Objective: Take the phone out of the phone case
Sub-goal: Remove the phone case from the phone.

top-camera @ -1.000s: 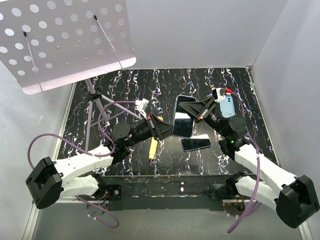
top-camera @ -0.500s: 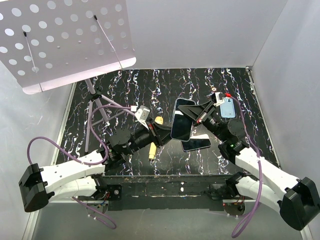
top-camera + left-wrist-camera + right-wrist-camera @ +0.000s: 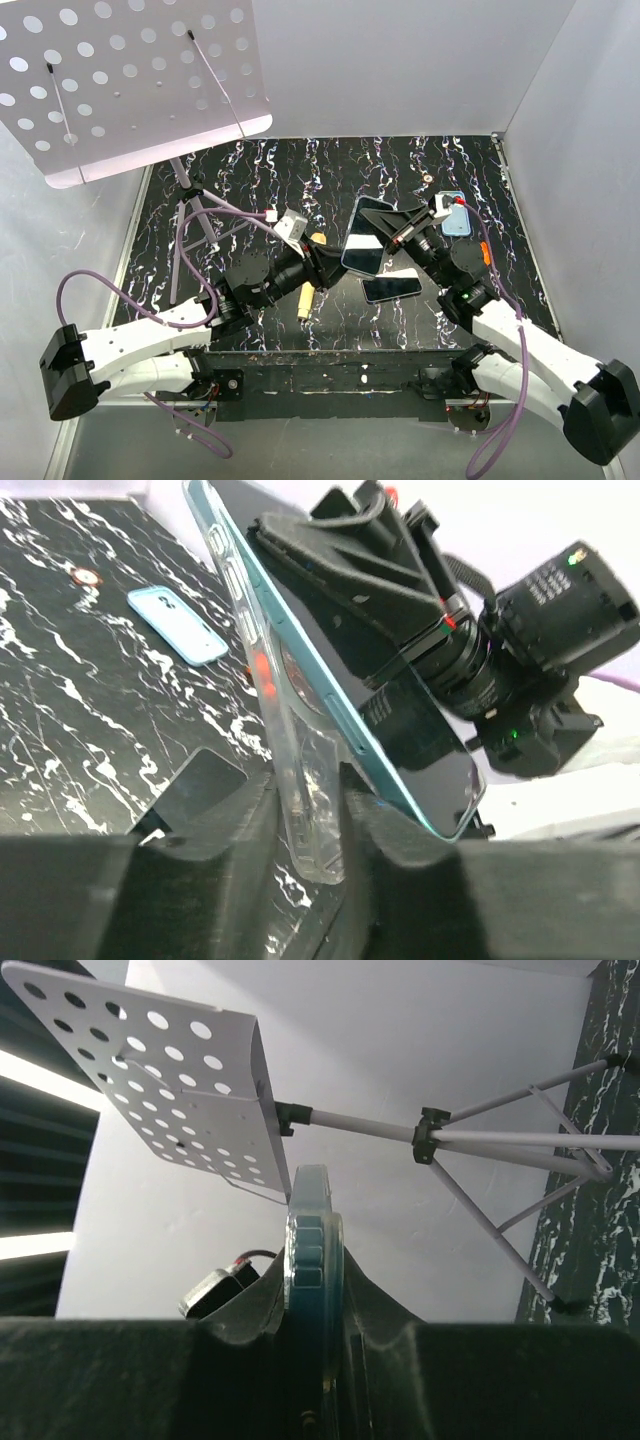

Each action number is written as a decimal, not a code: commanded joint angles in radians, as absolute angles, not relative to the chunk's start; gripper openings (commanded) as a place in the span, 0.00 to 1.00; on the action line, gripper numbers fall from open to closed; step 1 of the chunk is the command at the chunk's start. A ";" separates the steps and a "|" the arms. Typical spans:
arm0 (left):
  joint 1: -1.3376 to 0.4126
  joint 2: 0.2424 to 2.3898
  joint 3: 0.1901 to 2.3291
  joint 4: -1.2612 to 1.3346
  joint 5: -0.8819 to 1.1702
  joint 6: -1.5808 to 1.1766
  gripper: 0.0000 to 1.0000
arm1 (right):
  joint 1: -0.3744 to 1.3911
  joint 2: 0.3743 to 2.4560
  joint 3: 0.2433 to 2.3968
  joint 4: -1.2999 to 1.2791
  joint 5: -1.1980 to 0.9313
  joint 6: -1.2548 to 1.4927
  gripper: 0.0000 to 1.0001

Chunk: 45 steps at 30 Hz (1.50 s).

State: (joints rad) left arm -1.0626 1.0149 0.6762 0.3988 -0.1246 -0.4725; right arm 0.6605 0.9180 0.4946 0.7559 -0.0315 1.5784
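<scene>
Pinching the bottom end of the clear case (image 3: 300,780), the left gripper (image 3: 312,820) is almost closed, with only that thin shell between its jaws. The phone (image 3: 420,750) stands just beyond it, at about 2 o'clock from this gripper in the overhead view. Its long axis runs roughly 12 to 6 o'clock, and it is lifted off the bench (image 3: 250,170). At the near end the phone's teal edge has opened a wedge-shaped gap away from the case, while at the far end the two look joined. I judge the phone to be partly out.

The right gripper (image 3: 313,1290) comes in from 4 o'clock and is clamped narrowly on the phone's upper part, its edge showing between the jaws. Both arms are equally near, one on each piece, so the coming move depends on drawing the two apart across that gap.

By count there are two grippers, one clear case and one phone in hand. On the bench lie one dark phone (image 3: 391,288) at 5 o'clock from the held one, one pale blue phone (image 3: 455,213) at 3 o'clock, and one yellow stick (image 3: 306,298) at 7 o'clock. One music stand (image 3: 130,80) rises at 10 o'clock.
</scene>
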 commanded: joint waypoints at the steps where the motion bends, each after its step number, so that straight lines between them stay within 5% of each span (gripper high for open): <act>1: -1.014 0.991 0.706 0.112 -0.117 -0.486 0.36 | 0.641 0.764 0.558 0.671 -0.199 1.485 0.01; 5: -1.012 0.904 0.669 0.081 0.075 -0.624 0.65 | 0.569 0.695 0.543 0.585 -0.256 1.395 0.01; 10: -1.006 0.726 0.667 0.045 0.242 -0.644 0.74 | 0.535 0.612 0.580 0.388 -0.224 1.257 0.01; 17: -1.003 0.756 0.723 0.157 0.520 -0.883 0.71 | 0.534 0.584 0.601 0.316 -0.175 1.216 0.01; 20: -1.003 0.859 0.661 0.459 0.594 -1.091 0.57 | 0.535 0.592 0.592 0.342 -0.176 1.239 0.01; 25: -1.012 0.969 0.606 0.678 0.563 -1.233 0.54 | 0.535 0.589 0.586 0.362 -0.172 1.276 0.01; 45: -1.022 0.991 0.569 0.641 0.345 -1.236 0.54 | 0.534 0.592 0.572 0.402 -0.210 1.312 0.01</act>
State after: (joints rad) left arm -1.0183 0.9993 0.5629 0.6296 0.4076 -1.2461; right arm 0.5365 0.6029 0.5396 0.2882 -0.1944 1.2839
